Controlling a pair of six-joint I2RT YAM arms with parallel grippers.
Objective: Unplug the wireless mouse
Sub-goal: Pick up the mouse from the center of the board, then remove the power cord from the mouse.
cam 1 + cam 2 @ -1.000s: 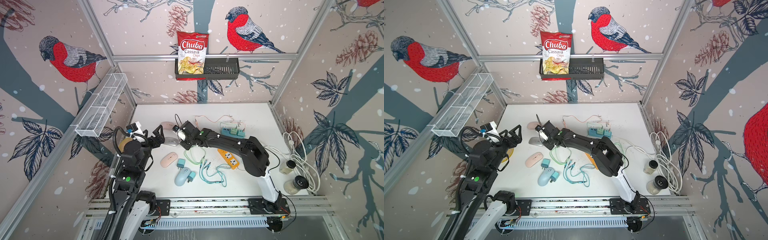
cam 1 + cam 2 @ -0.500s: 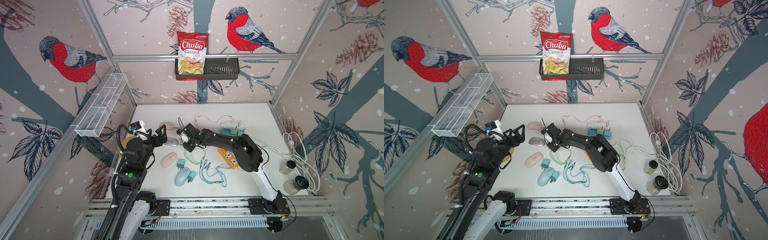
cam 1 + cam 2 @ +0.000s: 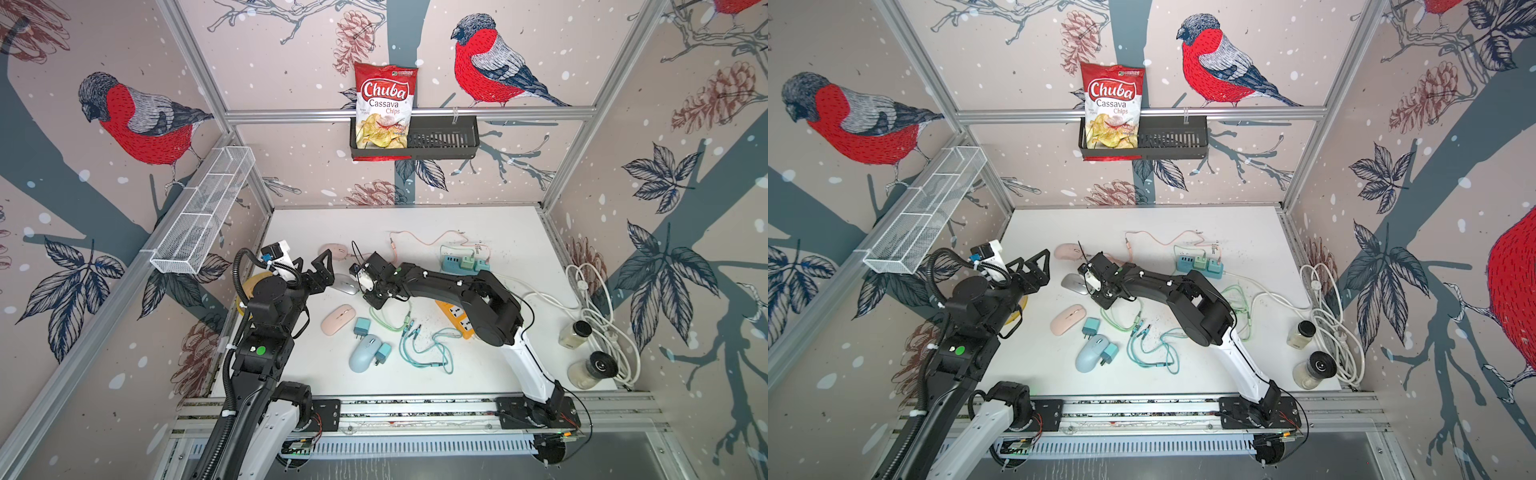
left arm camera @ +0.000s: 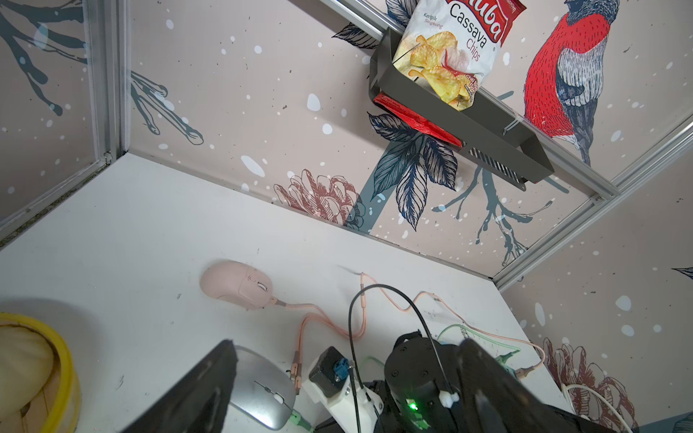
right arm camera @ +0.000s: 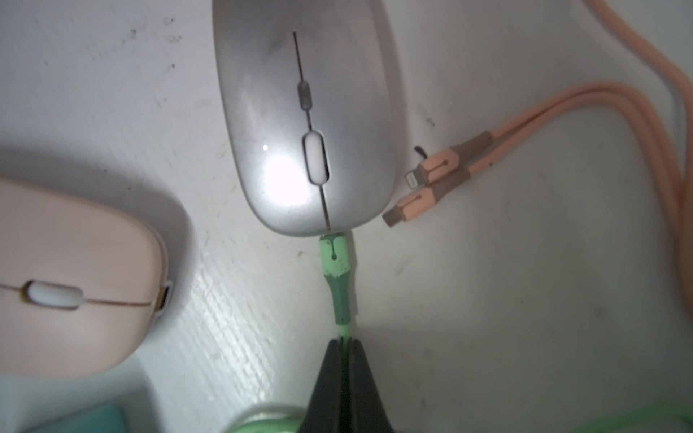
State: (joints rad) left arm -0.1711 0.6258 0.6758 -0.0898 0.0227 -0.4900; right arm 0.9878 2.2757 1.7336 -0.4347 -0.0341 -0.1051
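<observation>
- Plainly, the silver mouse [image 5: 307,123] lies flat on the white surface [image 3: 415,224], with its green plug [image 5: 333,258] seated in its front edge.
- The right gripper [image 5: 343,348] is pinched on the green cable [image 5: 344,330] just behind that plug, so the step in hand looks like the pull itself.
- The left gripper [image 3: 318,276] hangs spread high above the table, gripping nothing.
- The next move likely calls for a straight pull away from the mouse, with the left gripper pinning the body so it cannot slide.
- Well beyond the mouse, a bag [image 3: 384,108] reads "Chuba Cassava Chips"; no writing shows on the mouse.
</observation>
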